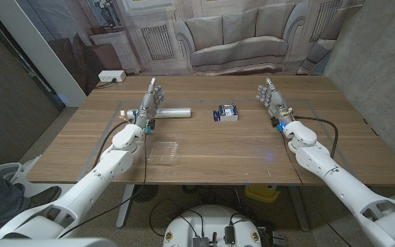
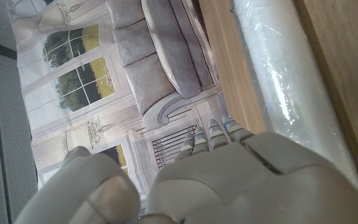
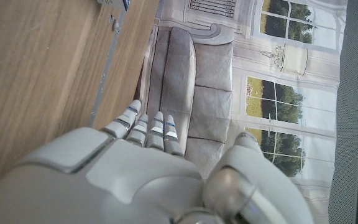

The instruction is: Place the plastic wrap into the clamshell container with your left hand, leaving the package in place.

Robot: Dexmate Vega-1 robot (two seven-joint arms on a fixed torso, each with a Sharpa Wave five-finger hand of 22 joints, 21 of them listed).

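On the wooden table (image 1: 252, 147) lie one roll of plastic wrap (image 1: 172, 111), one clear clamshell container (image 1: 163, 151) and one small blue-and-white package (image 1: 227, 113). Two white robot hands stand above the board: the left hand (image 1: 152, 98) and the right hand (image 1: 269, 96), each with fingers held straight and slightly apart, gripping nothing. Just beside the left hand, on its inner side toward the right hand, the plastic wrap lies on its side; whether the fingers touch it I cannot tell. From the left wrist the roll (image 2: 291, 87) shows as a pale, glossy cylinder with creased film, running along past the left hand's fingers (image 2: 211, 134). Nearer the robot than the left hand, beside its forearm, the clamshell container rests open and see-through. Between the two hands, closer to the roll, sits the package. Behind the table hangs a printed backdrop of a grey sofa (image 1: 233, 38), panelled walls and windows.
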